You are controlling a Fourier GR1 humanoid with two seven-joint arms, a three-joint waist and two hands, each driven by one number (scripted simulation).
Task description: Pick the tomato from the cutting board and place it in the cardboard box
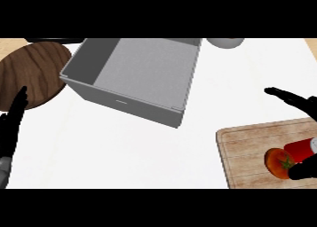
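A: Lower right first. What's there?
B: Pale wooden cutting board (252, 150) on the white worktop (134, 150), running off the right edge. Round red-orange tomato with a green stem (277, 162) lies on it, just beside a red can with a silver lid (305, 147), on its side.
A: Right hand?
B: Black right hand (311, 168) over the board's right end, thumb touching the tomato's right side, fingers stretched toward upper left above the can. Open around them, not closed on anything.
A: Left hand?
B: Black left hand (6, 133) at the lower left edge, fingers straight and pointing up, relaxed, holding nothing.
A: Further up?
B: Grey open-topped rectangular box (131, 75) in the upper middle, well apart from the tomato. Dark round wooden board (33, 73) upper left, just beside the box. A grey rounded object (225, 42) at the top edge, cut off, can't tell what.
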